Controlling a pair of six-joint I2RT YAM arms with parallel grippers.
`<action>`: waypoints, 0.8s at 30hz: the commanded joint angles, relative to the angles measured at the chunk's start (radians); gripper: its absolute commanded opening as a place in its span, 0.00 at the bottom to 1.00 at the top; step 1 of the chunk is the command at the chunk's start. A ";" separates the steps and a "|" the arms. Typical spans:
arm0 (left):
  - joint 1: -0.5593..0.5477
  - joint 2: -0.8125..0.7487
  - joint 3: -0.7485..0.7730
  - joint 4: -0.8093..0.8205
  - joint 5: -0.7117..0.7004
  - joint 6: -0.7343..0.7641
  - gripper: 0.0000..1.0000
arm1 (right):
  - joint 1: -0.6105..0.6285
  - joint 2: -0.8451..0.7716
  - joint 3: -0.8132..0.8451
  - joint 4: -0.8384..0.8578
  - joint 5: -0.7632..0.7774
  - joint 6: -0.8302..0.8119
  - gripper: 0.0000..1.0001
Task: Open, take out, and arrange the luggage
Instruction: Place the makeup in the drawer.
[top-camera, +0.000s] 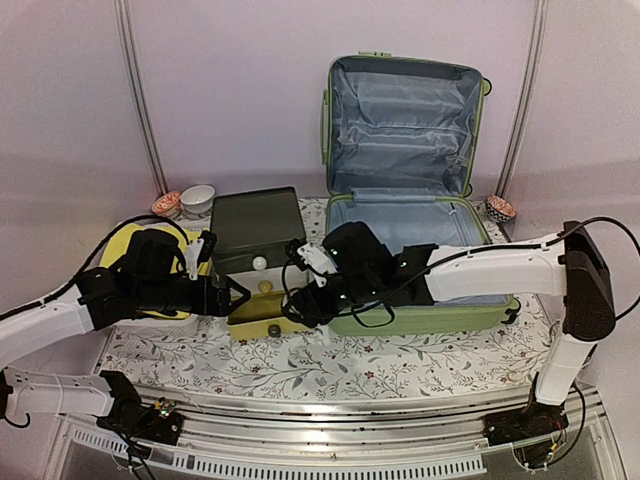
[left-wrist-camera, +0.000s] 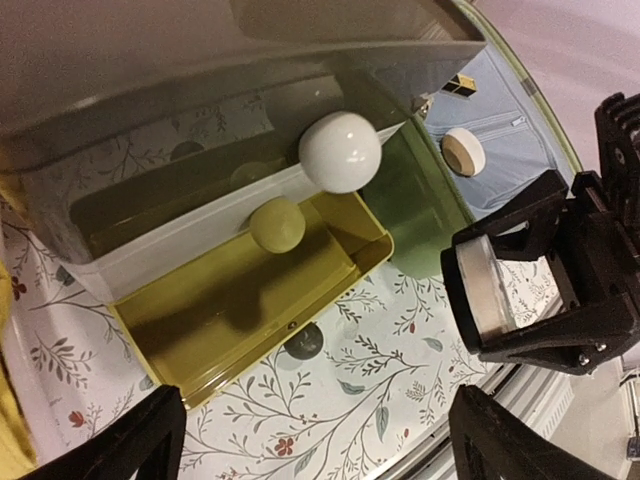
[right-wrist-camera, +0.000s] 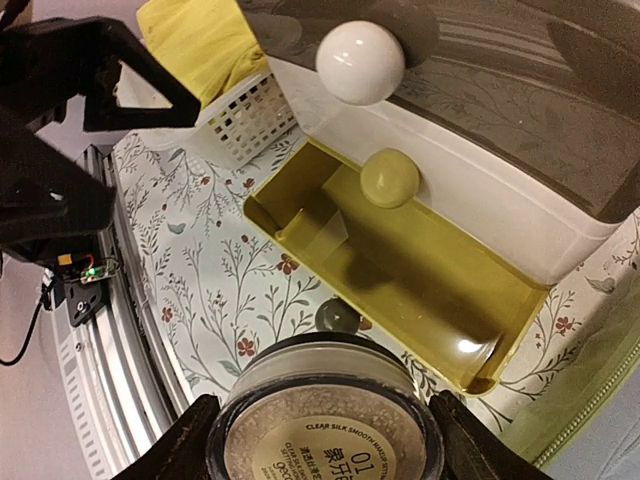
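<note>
The luggage (top-camera: 415, 300), a light-green hard-shell case, lies open at the back right with its lid (top-camera: 400, 110) upright and its pale blue lining showing. A small round white thing (left-wrist-camera: 463, 150) lies on that lining. My right gripper (right-wrist-camera: 325, 440) is shut on a round powder jar (right-wrist-camera: 325, 425) with a labelled base. It holds the jar well above the tablecloth, in front of the pulled-out yellow drawer (right-wrist-camera: 400, 270). From the left wrist the jar (left-wrist-camera: 478, 290) shows at the right. My left gripper (left-wrist-camera: 320, 440) stands open over the floral cloth beside the drawer, holding nothing.
The dark-lidded drawer box (top-camera: 255, 225) stands left of the luggage, with a white knob (left-wrist-camera: 340, 150) and a yellow-green knob (left-wrist-camera: 277, 225). A white mesh basket (right-wrist-camera: 250, 120) with yellow cloth (right-wrist-camera: 200, 40) sits at the left. Small bowls (top-camera: 198, 198) stand behind; another bowl (top-camera: 500, 208) is right of the case.
</note>
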 joint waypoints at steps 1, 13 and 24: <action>0.012 0.024 -0.033 0.069 0.024 -0.047 0.93 | 0.002 0.068 0.051 0.100 0.049 0.059 0.60; 0.012 0.054 -0.054 0.108 0.038 -0.033 0.93 | 0.002 0.191 0.131 0.107 0.196 0.069 0.61; 0.014 0.104 -0.042 0.113 0.020 -0.021 0.93 | 0.001 0.281 0.184 0.123 0.303 0.083 0.61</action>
